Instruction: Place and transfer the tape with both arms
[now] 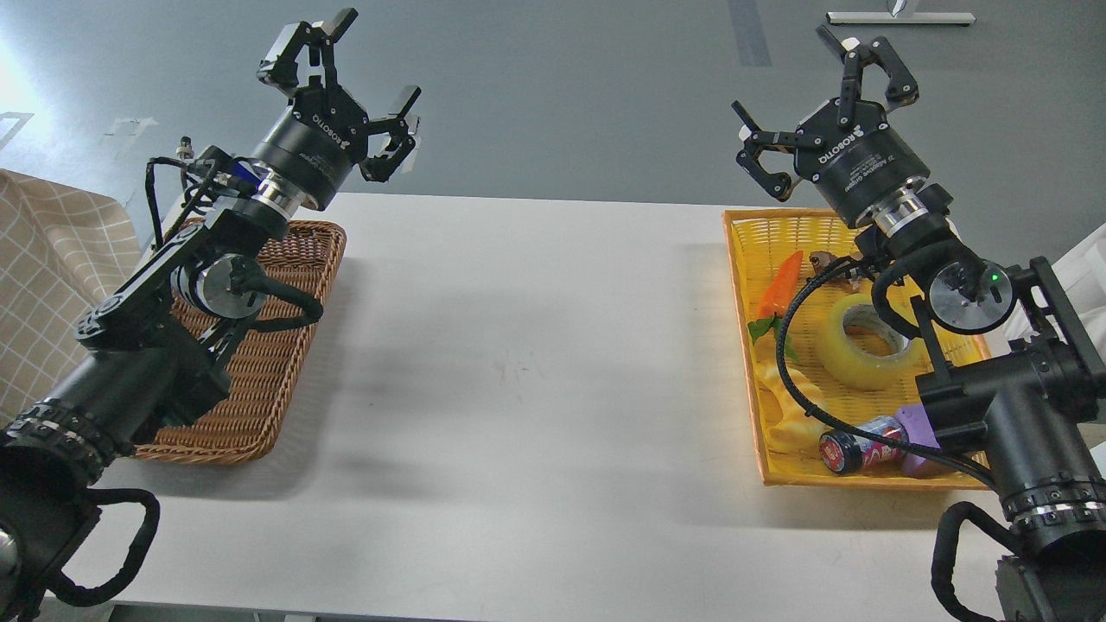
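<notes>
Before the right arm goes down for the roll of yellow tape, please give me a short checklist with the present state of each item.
1. Right gripper open and empty: ok.
2. Left gripper open and empty: ok.
3. Translucent yellow tape roll lies in the yellow plastic basket: ok.
4. Tape free from above: not ok, the right arm's cable and joint cross it.
5. Brown wicker basket on the left has room: cannot tell, the left arm covers it.
6. White table between the baskets is bare: ok.

I see a white table over a grey-green floor; pale tape marks lie far left, a white stand base far right, checked cloth left.
</notes>
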Available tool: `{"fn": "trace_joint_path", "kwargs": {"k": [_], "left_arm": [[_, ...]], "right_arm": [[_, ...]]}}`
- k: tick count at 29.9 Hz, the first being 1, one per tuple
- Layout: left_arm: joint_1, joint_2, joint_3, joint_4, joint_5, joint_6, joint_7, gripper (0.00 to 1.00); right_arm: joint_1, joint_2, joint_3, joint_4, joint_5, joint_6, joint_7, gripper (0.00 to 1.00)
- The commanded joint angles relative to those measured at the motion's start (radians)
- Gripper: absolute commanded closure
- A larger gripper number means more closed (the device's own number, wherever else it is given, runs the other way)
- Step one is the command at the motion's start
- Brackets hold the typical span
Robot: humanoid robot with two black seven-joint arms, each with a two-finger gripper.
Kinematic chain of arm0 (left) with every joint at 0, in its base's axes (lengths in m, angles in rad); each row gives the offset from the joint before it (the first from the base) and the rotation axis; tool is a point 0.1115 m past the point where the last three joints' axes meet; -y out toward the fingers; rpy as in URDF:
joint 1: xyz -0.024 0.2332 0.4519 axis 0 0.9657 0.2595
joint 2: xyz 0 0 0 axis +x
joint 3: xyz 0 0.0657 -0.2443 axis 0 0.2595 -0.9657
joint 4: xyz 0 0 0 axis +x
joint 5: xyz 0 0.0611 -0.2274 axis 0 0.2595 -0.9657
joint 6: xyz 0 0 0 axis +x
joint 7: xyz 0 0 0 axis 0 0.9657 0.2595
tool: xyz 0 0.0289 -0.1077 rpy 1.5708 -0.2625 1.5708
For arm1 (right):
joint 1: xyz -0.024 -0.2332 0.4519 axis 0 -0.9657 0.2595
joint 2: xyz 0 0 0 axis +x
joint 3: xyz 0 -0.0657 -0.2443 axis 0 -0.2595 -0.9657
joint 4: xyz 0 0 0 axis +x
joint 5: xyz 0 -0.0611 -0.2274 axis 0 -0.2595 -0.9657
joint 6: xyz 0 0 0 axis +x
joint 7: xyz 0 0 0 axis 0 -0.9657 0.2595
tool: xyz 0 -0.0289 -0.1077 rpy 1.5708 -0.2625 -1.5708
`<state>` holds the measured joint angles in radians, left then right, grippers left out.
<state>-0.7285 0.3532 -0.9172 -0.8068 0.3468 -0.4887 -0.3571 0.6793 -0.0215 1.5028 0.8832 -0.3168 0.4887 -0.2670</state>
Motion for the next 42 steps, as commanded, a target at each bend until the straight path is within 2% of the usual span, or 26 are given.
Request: {"fn": "trace_joint_path", "kwargs": {"k": [1,42], "left_arm": [[0.0,-0.003,0.001,0.0,0.001,0.0,0.001,0.02],[-0.011,-0.007,0.001,-0.003,0.003,0.0,0.007,0.02]], "right_arm": [[0.0,-0.001,0.001,-0.001,-0.001,0.0,0.0,0.0],[-0.003,0.002,-0.003,0.011,-0.001,0.0,0.002,0.0]]}}
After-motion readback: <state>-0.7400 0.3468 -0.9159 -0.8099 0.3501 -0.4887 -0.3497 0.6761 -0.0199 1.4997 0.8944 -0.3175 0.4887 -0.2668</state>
